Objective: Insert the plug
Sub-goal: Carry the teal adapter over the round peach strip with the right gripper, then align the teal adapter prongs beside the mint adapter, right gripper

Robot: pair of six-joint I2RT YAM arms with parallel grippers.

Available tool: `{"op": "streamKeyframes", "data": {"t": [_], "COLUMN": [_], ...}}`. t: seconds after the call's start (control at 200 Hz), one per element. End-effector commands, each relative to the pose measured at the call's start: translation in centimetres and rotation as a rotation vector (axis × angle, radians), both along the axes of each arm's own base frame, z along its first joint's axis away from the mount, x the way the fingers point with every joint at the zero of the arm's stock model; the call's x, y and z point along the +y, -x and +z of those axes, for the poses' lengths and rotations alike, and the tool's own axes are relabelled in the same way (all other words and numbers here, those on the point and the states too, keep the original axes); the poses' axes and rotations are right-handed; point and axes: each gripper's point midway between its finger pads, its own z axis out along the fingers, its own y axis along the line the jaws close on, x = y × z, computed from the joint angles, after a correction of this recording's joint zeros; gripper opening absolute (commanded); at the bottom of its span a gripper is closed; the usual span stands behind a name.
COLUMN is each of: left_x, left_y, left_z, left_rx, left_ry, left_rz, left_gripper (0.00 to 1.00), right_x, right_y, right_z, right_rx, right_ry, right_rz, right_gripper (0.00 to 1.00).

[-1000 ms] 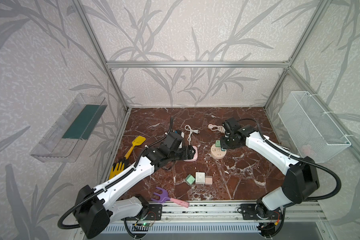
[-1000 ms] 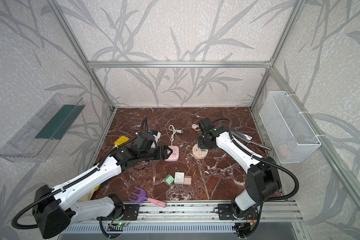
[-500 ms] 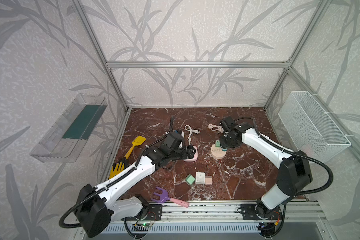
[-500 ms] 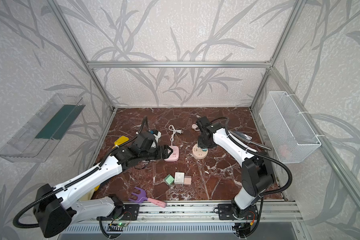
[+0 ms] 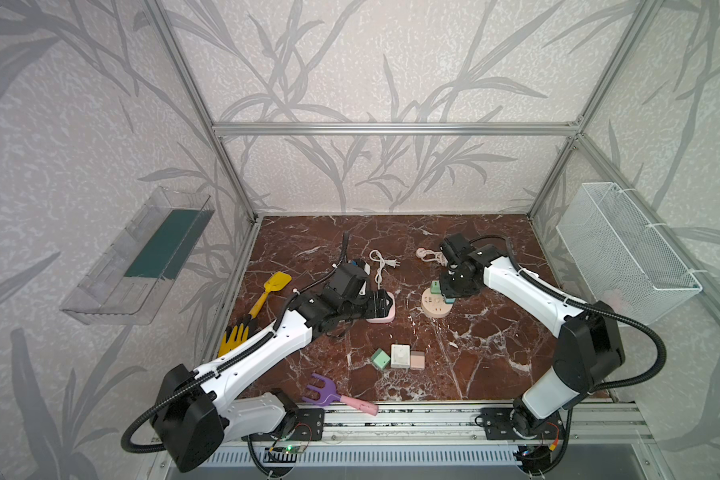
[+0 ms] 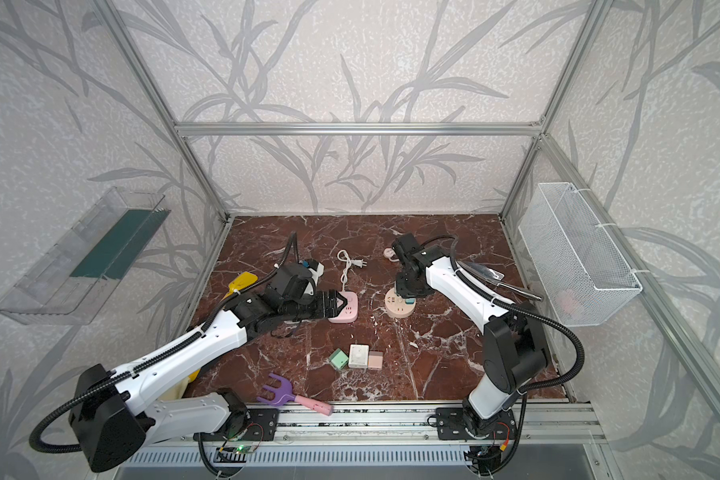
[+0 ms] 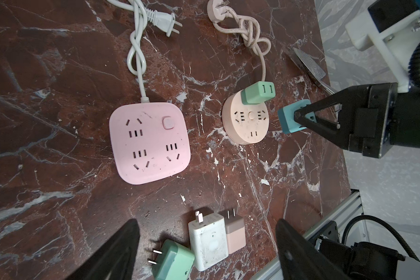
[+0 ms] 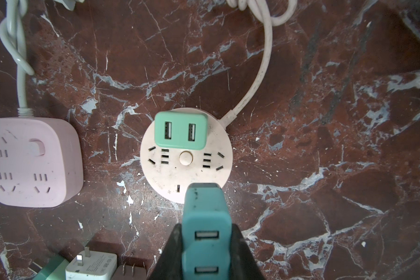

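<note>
Right gripper [image 8: 206, 242] jaws are pinching the teal plug [image 8: 205, 213] from both sides, while the left gripper [image 7: 206, 225] jaws are spread wide with nothing between them.
The plug sits upright between the right fingers, USB end facing back toward the wrist and its body poking out past the fingertips. In both top views it's at the right edge of the round beige power strip [image 5: 433, 309] (can't tell if the prongs are touching a socket, they're hidden under the body). A mint plug [image 8: 181, 129] is already seated on the far side of that strip. The left gripper hangs over the left part of the pink square strip [image 7: 150, 143], which lies just left of the round one.
</note>
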Motion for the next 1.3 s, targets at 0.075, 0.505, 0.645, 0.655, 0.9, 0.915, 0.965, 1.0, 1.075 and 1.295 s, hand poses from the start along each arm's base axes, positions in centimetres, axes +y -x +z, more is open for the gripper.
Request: {"op": "streamKeyframes", "data": {"t": [0.075, 0.505, 0.645, 0.655, 0.9, 0.915, 0.965, 1.0, 1.075, 1.295], "left_x": [-0.1, 0.4, 0.6, 0.6, 0.5, 0.5, 0.4, 0.4, 0.4, 0.5], "left_y": [0.1, 0.2, 0.2, 0.2, 0.1, 0.1, 0.1, 0.1, 0.1, 0.0], "left_z": [0.2, 0.3, 0.3, 0.3, 0.1, 0.1, 0.1, 0.0, 0.0, -0.1], "left_rx": [-0.017, -0.025, -0.029, -0.029, -0.024, -0.023, -0.023, -0.021, -0.02, -0.016], "left_ry": [0.001, -0.007, -0.006, -0.007, -0.009, -0.01, -0.01, -0.011, -0.012, -0.007], "left_rz": [-0.011, 0.002, 0.01, 0.01, 0.009, 0.009, 0.008, 0.005, 0.008, 0.016], "left_gripper": [0.86, 0.86, 0.86, 0.86, 0.86, 0.86, 0.86, 0.86, 0.86, 0.86], "right_x": [-0.3, -0.3, -0.2, -0.2, -0.5, -0.5, -0.6, -0.6, -0.9, -0.9], "right_y": [0.0, -0.9, -1.5, -1.5, -2.1, -2.1, -2.2, -2.3, -2.3, -1.8], "right_z": [-0.3, -1.6, -2.5, -2.5, -3.3, -3.4, -3.6, -3.7, -4.1, -3.8], "right_rx": [0.016, 0.011, 0.03, 0.03, 0.031, 0.032, 0.032, 0.031, 0.035, 0.015], "right_ry": [0.005, 0.013, 0.031, 0.03, 0.044, 0.043, 0.044, 0.042, 0.048, 0.019], "right_rz": [-0.018, -0.031, -0.03, -0.03, -0.046, -0.046, -0.052, -0.055, -0.067, -0.074], "right_gripper": [0.0, 0.0, 0.0, 0.0, 0.0, 0.0, 0.0, 0.0, 0.0, 0.0]}}
